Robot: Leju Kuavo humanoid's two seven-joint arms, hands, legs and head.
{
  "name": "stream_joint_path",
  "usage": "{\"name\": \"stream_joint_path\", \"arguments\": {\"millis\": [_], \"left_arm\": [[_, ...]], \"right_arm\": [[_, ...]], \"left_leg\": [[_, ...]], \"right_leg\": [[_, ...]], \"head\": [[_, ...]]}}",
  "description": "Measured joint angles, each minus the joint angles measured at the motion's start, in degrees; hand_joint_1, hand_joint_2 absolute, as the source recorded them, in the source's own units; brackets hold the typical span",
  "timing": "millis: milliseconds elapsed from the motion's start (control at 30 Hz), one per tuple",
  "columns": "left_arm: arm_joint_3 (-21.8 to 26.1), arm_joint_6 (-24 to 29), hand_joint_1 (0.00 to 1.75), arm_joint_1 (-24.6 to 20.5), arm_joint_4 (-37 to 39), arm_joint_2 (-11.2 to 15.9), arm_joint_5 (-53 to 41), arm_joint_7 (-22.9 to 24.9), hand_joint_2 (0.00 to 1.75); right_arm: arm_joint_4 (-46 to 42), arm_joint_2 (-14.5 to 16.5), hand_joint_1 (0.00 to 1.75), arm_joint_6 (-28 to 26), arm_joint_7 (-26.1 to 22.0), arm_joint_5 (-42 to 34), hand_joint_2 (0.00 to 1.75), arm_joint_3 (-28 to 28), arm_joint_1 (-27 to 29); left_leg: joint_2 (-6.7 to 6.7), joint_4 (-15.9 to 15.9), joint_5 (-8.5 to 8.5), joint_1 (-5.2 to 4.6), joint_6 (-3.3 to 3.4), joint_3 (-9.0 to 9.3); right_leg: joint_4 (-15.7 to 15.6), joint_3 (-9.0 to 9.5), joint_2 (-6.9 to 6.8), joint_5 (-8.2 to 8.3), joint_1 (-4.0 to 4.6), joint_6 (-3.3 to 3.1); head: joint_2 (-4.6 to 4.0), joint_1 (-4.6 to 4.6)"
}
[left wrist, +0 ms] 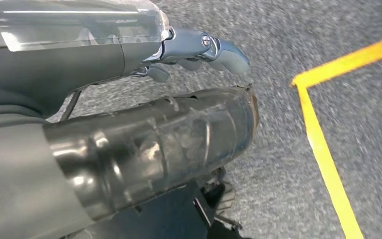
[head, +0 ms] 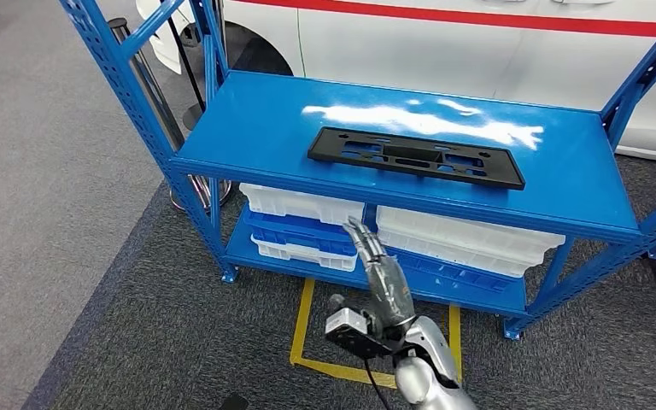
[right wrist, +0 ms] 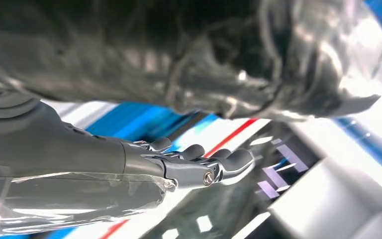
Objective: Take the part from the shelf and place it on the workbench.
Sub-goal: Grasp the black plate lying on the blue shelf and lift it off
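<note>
Raised before the blue shelf (head: 564, 184), the right hand (head: 382, 272) is seen from the head view with fingers extended (nothing held). A black plastic part (head: 416, 157) is laid flat mid-shelf, toward its front edge. White trays (head: 465, 238) are stacked beneath. From the left wrist, the left hand (left wrist: 199, 52) is seen empty over grey carpet (left wrist: 278, 164) beside yellow tape (left wrist: 323, 144). From the right wrist, straightened fingers (right wrist: 238, 159) are seen.

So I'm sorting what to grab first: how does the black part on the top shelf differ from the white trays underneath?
The black part is a flat, thin plate with cut-outs; the white trays are deeper bins with rims. The black part lies alone in the open on the top shelf; the white trays sit side by side tucked under it, among blue trays. All are long and rectangular.
</note>
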Motion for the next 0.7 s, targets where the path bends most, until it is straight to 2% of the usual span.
{"name": "stream_joint_path", "arguments": {"millis": [133, 300, 700], "left_arm": [[-0.54, -1.57, 0.0, -0.25, 0.01, 0.0, -0.86, -1.34, 0.0], [-0.96, -2.97, 0.0, -0.28, 0.01, 0.01, -1.08, -2.71, 0.0], [-1.69, -3.98, 0.0, -0.22, 0.02, 0.04, -1.32, -2.79, 0.0]], "right_arm": [[-1.22, -0.69, 0.0, 0.03, 0.44, -0.27, 0.0, 7.11, -0.95], [-2.66, -1.78, 0.0, -0.19, 0.25, -1.5, 0.0, 12.81, -0.75], [-3.71, -2.22, 0.0, -1.1, -0.31, -2.97, 0.0, 15.12, 0.42]], "left_leg": [[0.0, 0.01, 0.0, 0.0, 0.0, -0.01], [0.01, 0.02, 0.0, 0.0, 0.0, -0.03], [0.01, 0.05, 0.0, 0.0, 0.0, -0.04]], "right_leg": [[0.0, -0.01, 0.0, 0.0, 0.0, 0.0], [0.0, -0.02, 0.01, 0.0, 0.0, 0.0], [0.0, -0.02, 0.01, 0.0, 0.0, 0.0]], "head": [[0.0, 0.0], [0.0, 0.0], [0.0, 0.0]]}}
